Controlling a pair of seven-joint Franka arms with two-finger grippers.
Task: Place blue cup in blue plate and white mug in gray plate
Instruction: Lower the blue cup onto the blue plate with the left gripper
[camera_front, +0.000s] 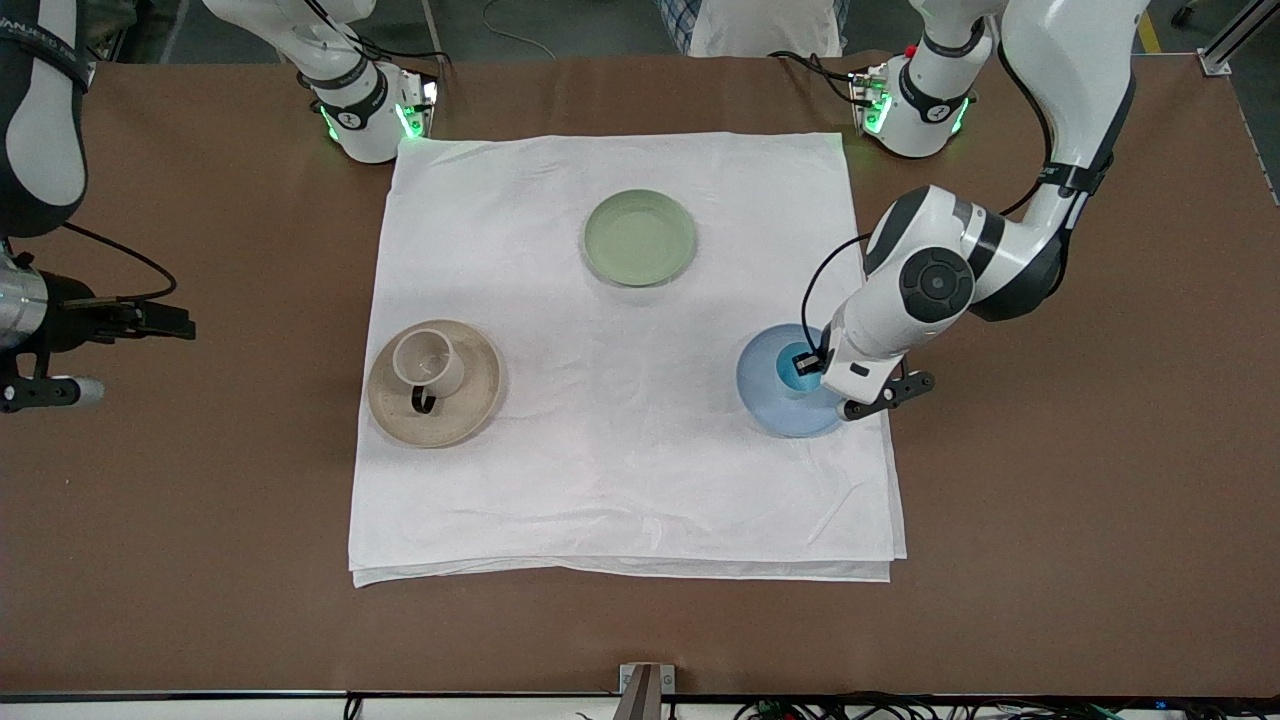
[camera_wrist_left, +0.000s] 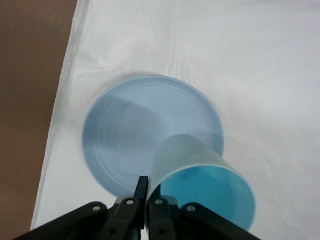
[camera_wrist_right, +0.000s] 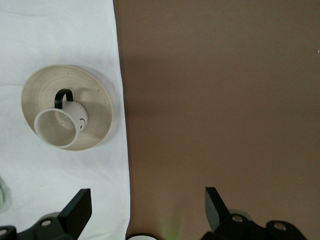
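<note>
One item remains: the left tool pinches the rim of the small light-blue handleless cup over the round pale-blue plate, lower right of the front view; lower it upright before releasing; the spread-fingered right tool moves away over bare brown bench, cream dark-handled mug already on the beige-gray plate.

1. Both arms are glossy white with dark grey joint bands.
2. The left arm has a round dark cap on one joint, at about 9 o'clock of its elbow, and a thin black cable looped alongside.
3. Both bases glow green.
4. The left gripper and right gripper are matt black with small silver screws.
</note>
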